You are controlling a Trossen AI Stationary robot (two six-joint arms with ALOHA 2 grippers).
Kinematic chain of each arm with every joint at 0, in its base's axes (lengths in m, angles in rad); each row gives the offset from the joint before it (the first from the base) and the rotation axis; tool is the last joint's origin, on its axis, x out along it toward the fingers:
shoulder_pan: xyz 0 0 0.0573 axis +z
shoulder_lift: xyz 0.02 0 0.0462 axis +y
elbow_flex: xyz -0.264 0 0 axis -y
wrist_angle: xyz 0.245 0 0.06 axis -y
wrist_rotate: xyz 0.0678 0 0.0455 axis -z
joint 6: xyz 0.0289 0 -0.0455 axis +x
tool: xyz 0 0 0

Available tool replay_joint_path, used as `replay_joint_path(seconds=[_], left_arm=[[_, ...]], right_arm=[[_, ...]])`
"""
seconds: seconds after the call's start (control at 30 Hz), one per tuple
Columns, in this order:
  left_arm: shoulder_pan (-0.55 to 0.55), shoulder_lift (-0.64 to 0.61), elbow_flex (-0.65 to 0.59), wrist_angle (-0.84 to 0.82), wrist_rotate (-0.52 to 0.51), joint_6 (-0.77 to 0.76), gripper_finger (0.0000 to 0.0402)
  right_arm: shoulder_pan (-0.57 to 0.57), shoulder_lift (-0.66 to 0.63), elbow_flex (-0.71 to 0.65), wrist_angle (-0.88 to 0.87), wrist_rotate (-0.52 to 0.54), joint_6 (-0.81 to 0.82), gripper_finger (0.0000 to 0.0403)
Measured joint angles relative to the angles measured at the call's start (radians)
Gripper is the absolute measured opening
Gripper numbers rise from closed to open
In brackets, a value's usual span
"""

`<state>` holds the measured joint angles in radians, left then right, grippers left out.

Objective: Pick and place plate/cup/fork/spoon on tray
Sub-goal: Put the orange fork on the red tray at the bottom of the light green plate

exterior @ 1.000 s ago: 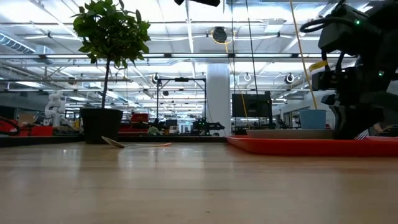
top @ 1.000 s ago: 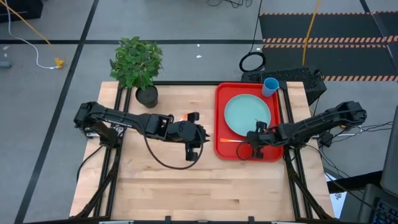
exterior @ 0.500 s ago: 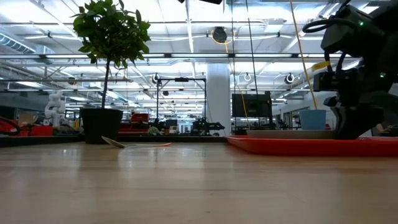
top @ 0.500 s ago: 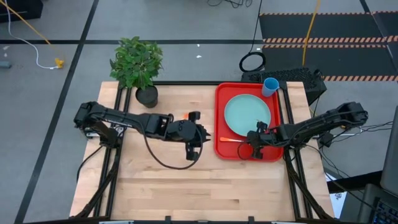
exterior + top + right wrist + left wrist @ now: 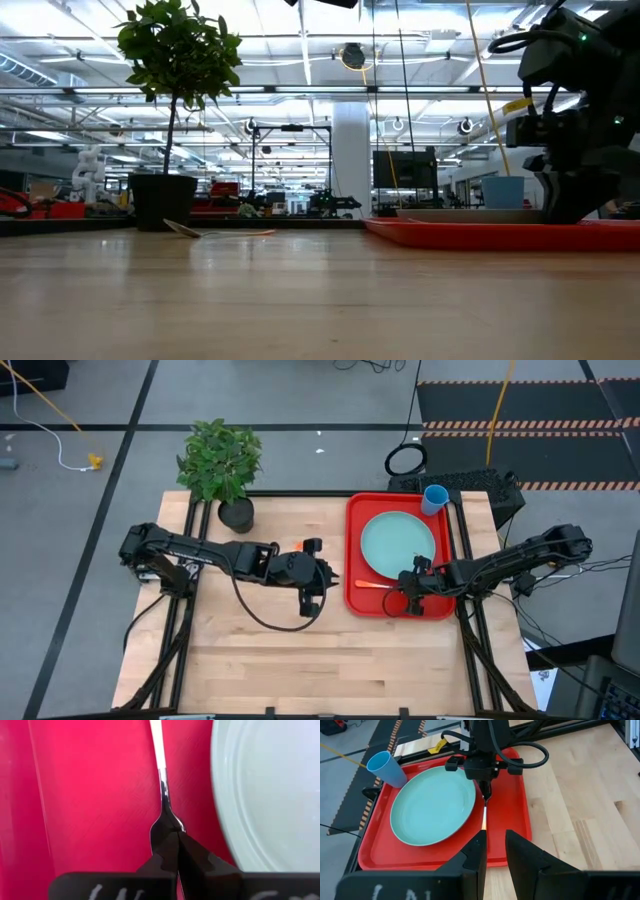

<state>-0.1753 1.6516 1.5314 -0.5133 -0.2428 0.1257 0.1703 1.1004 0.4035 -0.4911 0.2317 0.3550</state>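
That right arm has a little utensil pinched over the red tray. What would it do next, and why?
Probably open its fingers and let go. The right tool is shut on the fork, which already lies low over the tray beside the plate. The cup is there too, so releasing seems the natural step.

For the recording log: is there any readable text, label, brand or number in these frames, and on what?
None can be read.
Pale marks along the left gripper and right gripper housings: too blurred to read.
Yellow tag on the right arm's cable: too small to read.
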Motion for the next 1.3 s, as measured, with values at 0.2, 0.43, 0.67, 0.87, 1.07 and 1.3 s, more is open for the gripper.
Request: replay_joint_path(seconds=[0.2, 0.43, 0.67, 0.87, 1.07, 1.3], left_arm=[[0.000, 0.000, 0.000, -0.015, 0.001, -0.004, 0.0074], [0.000, 0.000, 0.000, -0.031, 0.001, -0.004, 0.0074], [0.000, 0.000, 0.000, -0.030, 0.001, -0.004, 0.0074], [0.000, 0.000, 0.000, -0.030, 0.001, -0.004, 0.0074], [0.000, 0.000, 0.000, -0.030, 0.001, -0.003, 0.0074], [0.000, 0.000, 0.000, -0.029, 0.001, -0.003, 0.0074]], right_arm=[[0.000, -0.003, 0.000, -0.041, 0.000, 0.031, 0.0000], [0.000, -0.021, 0.000, -0.106, 0.000, 0.082, 0.0000], [0.000, -0.029, -0.001, -0.129, 0.000, 0.111, 0.0000], [0.000, -0.029, -0.001, -0.186, 0.000, 0.183, 0.0000], [0.000, -0.029, -0.001, -0.204, 0.000, 0.202, 0.0000], [0.000, -0.029, -0.001, -0.203, -0.001, 0.195, 0.0000]])
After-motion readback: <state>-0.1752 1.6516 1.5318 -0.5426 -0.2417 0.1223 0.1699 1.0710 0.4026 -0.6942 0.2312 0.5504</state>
